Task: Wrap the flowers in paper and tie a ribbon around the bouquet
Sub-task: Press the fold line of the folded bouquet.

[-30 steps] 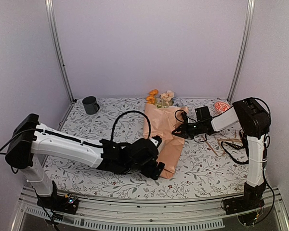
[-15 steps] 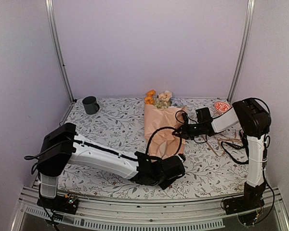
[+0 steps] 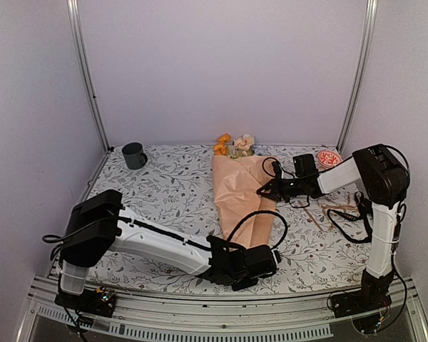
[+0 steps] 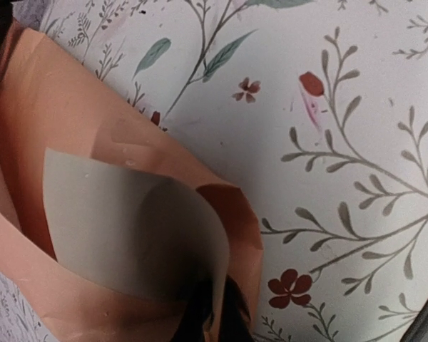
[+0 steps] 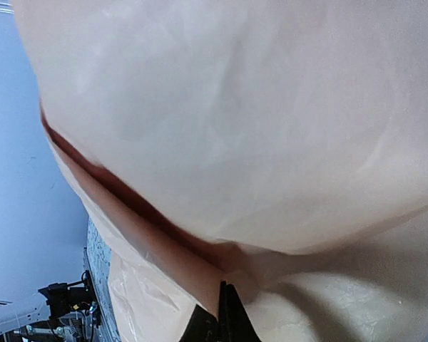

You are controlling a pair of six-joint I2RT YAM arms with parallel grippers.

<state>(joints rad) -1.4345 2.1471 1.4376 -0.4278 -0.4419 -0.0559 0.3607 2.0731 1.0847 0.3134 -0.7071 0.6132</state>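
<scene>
The peach-orange paper [image 3: 237, 192] lies folded over the flowers [image 3: 233, 146], whose orange and pale blooms stick out at its far end like a loose bouquet. My left gripper [image 3: 269, 255] is at the paper's near end. In the left wrist view it [image 4: 215, 313] is shut on a curled paper edge [image 4: 128, 242]. My right gripper [image 3: 262, 191] is at the paper's right side. In the right wrist view it [image 5: 225, 303] is shut on a fold of the paper [image 5: 221, 142]. The ribbon is on the table at the right.
A dark grey mug [image 3: 134, 154] stands at the back left of the floral table cover [image 3: 164, 192]. A round red and white object [image 3: 328, 158] and the thin tan ribbon [image 3: 335, 208] lie at the right, beside the right arm's black cables [image 3: 342, 221].
My left arm moved lower and turned at the paper's near end, and its gripper closed on the paper edge. The right gripper barely moved, still pinching the paper.
</scene>
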